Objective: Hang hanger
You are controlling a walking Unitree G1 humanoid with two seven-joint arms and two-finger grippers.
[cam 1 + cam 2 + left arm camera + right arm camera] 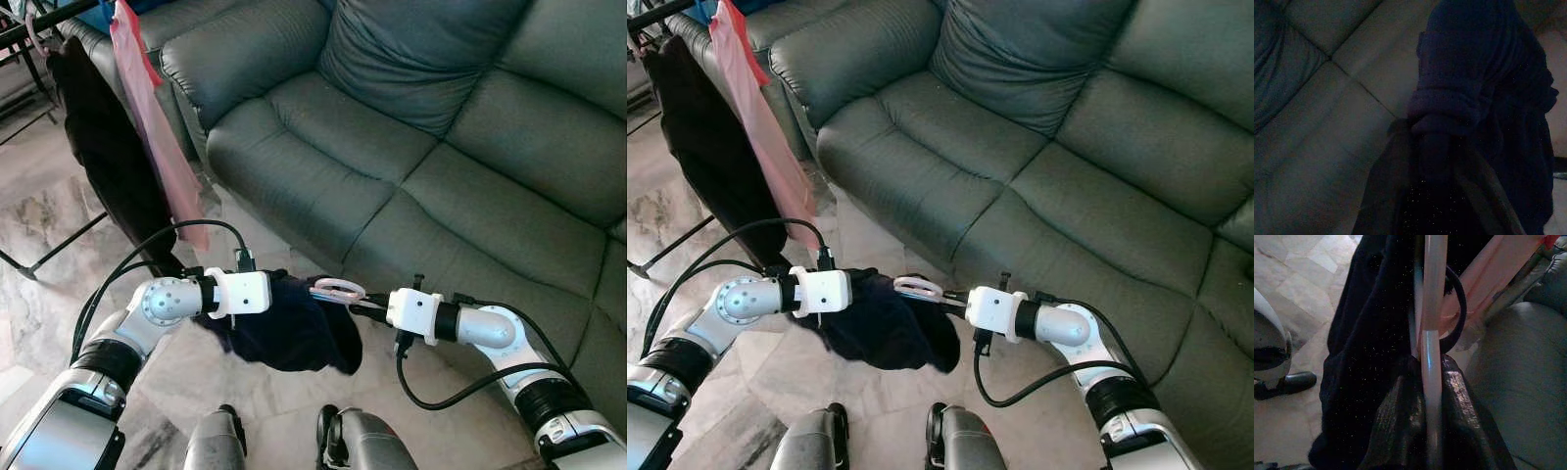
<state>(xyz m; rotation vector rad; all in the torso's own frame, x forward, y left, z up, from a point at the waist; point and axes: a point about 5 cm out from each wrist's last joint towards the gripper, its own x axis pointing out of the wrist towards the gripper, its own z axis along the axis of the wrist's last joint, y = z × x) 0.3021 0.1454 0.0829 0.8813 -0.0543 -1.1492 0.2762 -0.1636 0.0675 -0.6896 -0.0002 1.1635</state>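
The right gripper point(364, 305) is clenched on the pale hanger point(338, 290). The left gripper point(1442, 161) grips the dark garment point(289, 333) hanging from it, before the sofa point(411, 147).

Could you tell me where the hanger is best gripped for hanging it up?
Probably by the pale hook, from the robot's right, where the right gripper already pinches it. The dark garment drapes over the rest, and the left gripper is in its folds.

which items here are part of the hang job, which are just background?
In play:
- pale pink plastic hanger, pinched by the right end effector
- dark navy garment on it, gripped by the left end effector
- black drying rack rail

Background:
- grey-green leather sofa
- hanging pink cloth
- hanging black garment
- marble tile floor
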